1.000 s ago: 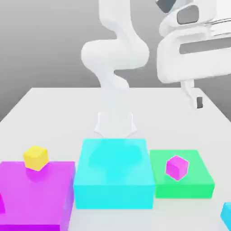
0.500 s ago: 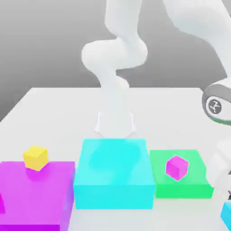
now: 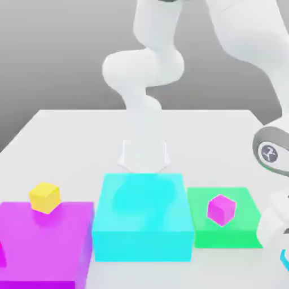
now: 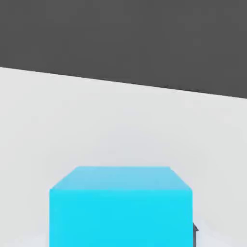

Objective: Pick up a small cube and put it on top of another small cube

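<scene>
Exterior view: the white Panda arm [image 3: 248, 34] reaches down along the exterior view's right edge, where the gripper [image 4: 121, 231] is down at the small cyan cube [image 4: 120, 217], of which a blue sliver shows low in that corner, beside the white hand. In the hand view the same cube looms close over the pale table [image 3: 73, 147], a dark fingertip [image 4: 195, 236] right against one of its sides; the pincer is closed on the cube. Beyond the table's edge lies a dark grey surface [image 4: 125, 38]. Back in the exterior view, the large cyan block [image 3: 141, 206] stands in the middle, between the purple block [image 3: 42, 242] at the exterior view's left and the low green block [image 3: 226, 237] at its right. A yellow cube [image 3: 44, 198] sits at the far edge of the purple block, turned at an angle, and a magenta cube [image 3: 221, 210], also turned, rests on the green one. A magenta-red thing [image 3: 1, 255], cut off by the exterior view's left edge, is too partial to identify.
</scene>
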